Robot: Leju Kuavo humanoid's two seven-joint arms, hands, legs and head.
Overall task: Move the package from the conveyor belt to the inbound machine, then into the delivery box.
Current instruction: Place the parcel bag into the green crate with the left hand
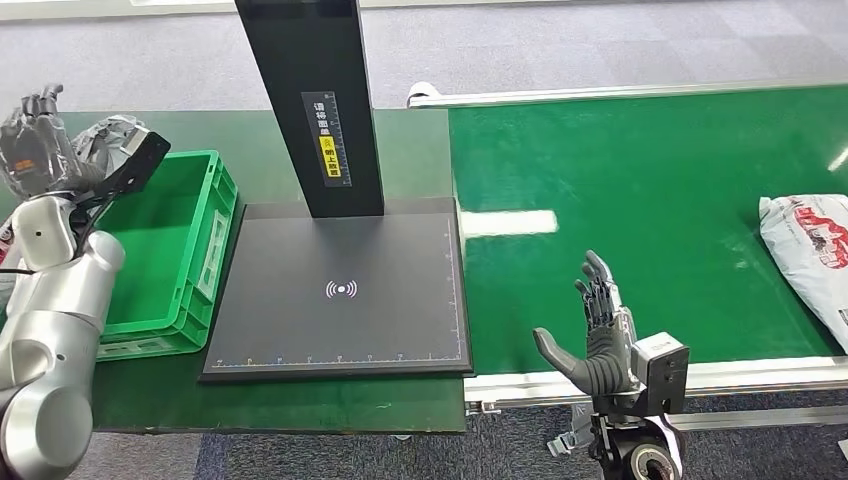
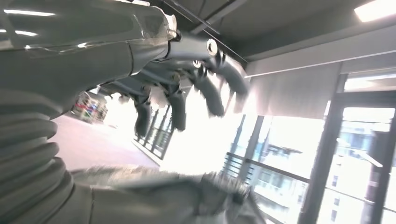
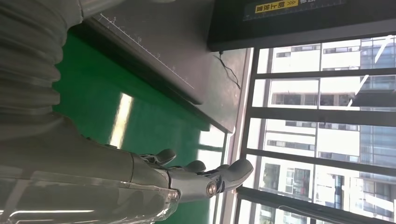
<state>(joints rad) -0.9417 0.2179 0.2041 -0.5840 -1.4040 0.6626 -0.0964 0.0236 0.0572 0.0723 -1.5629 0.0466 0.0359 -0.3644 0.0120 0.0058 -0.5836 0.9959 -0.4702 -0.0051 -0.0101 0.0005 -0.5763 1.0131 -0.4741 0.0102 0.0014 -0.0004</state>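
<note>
A white package (image 1: 808,258) with red print lies at the right end of the green conveyor belt (image 1: 650,200). My right hand (image 1: 598,338) hovers over the belt's near edge, fingers spread and empty, well left of the package; its fingers (image 3: 205,177) also appear in the right wrist view. The black inbound machine plate (image 1: 340,300) with its upright column (image 1: 320,100) lies left of the belt. A green delivery box (image 1: 175,250) stands left of the plate. My left hand (image 1: 35,125) is raised beside the box's far left corner, holding nothing; its fingers (image 2: 196,88) hang loosely curved.
The belt's metal frame (image 1: 720,375) runs along the near side, past my right wrist. The green table (image 1: 300,410) under the machine ends in grey carpet in front. Windows fill the background of both wrist views.
</note>
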